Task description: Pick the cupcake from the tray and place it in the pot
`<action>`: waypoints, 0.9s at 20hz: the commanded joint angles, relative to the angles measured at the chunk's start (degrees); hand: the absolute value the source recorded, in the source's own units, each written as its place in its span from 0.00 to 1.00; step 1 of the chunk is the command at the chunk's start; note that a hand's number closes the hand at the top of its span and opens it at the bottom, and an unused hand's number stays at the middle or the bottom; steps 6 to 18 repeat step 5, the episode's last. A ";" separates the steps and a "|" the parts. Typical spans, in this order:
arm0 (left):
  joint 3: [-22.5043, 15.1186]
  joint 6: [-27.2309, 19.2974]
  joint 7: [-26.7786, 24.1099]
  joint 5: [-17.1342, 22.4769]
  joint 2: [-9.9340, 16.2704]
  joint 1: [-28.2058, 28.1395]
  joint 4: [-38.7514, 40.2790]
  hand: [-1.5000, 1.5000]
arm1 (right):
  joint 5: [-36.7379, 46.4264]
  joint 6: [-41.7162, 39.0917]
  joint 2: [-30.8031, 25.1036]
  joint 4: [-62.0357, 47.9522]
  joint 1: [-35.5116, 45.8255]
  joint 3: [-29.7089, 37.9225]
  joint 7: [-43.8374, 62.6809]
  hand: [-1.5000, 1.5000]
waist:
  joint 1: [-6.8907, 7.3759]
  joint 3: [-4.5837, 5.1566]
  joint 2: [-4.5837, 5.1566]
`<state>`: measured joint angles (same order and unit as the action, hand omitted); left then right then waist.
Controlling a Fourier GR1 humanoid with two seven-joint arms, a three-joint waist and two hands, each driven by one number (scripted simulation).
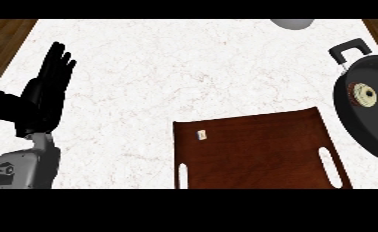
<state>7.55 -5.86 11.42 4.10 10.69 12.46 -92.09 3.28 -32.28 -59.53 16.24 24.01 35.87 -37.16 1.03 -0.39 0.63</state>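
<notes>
- Counter [162, 76]: white marbled top filling most of the view, with brown wood showing at the upper corners.
- Tray [258, 151]: dark brown wood, at the lower middle, with slot handles along its left and right sides; a small pale tag lies near its upper left corner.
- Pot [353, 118]: black, at the right edge and partly cut off, its handle pointing up; just right of the tray.
- Left hand [48, 88]: at the left edge, fingers straight and upright, close together, holding nothing.
- Grey object [293, 23]: rounded, cut off at the counter's far edge.
- Cupcake [362, 95]: lies inside the pot, its round end facing the view.
- Right hand: not seen.
</notes>
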 commanded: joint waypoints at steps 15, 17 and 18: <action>-1.24 0.01 1.93 -0.11 -0.60 -0.83 -2.39 0.50 | -0.47 -8.35 -2.53 -1.28 -0.81 -0.28 -5.58 0.00 | 0.77 -0.13 -0.08; -1.24 0.01 1.93 -0.11 -0.60 -0.83 -2.39 0.50 | -0.47 -8.35 -2.53 -1.28 -0.81 -0.28 -5.58 0.00 | 0.77 -0.13 -0.08; -1.24 0.01 1.93 -0.11 -0.60 -0.83 -2.39 0.50 | -0.47 -8.35 -2.53 -1.28 -0.81 -0.28 -5.58 0.00 | 0.77 -0.13 -0.08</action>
